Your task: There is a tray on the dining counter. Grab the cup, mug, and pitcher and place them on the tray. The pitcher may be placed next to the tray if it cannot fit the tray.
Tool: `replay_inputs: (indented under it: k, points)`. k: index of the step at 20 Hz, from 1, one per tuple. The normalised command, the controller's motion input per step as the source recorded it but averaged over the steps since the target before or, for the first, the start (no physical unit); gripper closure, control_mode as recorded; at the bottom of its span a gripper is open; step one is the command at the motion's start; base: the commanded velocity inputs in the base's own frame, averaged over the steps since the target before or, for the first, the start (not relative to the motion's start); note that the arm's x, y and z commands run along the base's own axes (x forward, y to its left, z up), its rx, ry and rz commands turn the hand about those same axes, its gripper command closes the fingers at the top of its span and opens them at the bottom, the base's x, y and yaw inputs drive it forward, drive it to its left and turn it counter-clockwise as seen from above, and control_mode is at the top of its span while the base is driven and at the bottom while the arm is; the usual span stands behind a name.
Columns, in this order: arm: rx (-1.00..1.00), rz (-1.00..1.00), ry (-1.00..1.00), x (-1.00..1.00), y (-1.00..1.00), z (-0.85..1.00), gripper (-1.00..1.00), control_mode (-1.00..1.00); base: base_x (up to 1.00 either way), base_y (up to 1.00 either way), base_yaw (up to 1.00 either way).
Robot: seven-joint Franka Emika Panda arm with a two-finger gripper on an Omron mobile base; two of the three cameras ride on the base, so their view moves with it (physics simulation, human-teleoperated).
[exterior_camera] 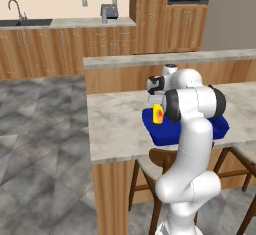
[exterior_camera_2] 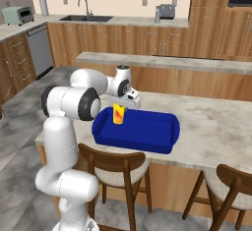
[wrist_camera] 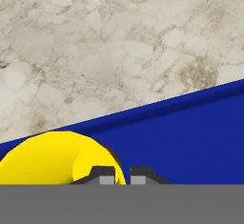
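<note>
I find the dining bench (exterior_camera_2: 216, 122) carrying the dark blue tray (exterior_camera_2: 147, 129) near its front edge, above the wooden stools (exterior_camera_2: 115, 168). The yellow cup (exterior_camera_2: 118, 114) stands upright at the tray's left end, whether resting on the floor of the tray or just off it I cannot confirm. My fingers (wrist_camera: 117, 176) are clamped on the cup's rim from above.

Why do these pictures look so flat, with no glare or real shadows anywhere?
Left base view: the dining counter is evenly lit, without glare. Right base view: the tray has plain blue faces and soft edges. Hand view: the cup is flat yellow, slightly blurred, against the claw.
</note>
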Motion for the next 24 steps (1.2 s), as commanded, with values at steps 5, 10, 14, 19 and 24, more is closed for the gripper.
replay_inputs:
  k: [5, 10, 14, 19, 24]
  points:
    - [0.00, 0.00, 0.00, 0.00, 0.00, 0.00, -1.00, -1.00, 0.00, 0.00, 0.00]
    - [0.00, 0.00, 0.00, 0.00, 0.00, 0.00, -1.00, -1.00, 0.00, 0.00, 0.00]
    - [0.00, 0.00, 0.00, 0.00, 0.00, 0.00, -1.00, -1.00, 0.00, 0.00, 0.00]
    - [0.06, 0.00, 0.08, -0.04, -0.04, 0.13, -1.00, -1.00, 0.00, 0.00, 0.00]
    - [0.11, 0.00, 0.10, -0.21, -0.07, 0.59, -1.00, -1.00, 0.00, 0.00, 0.00]
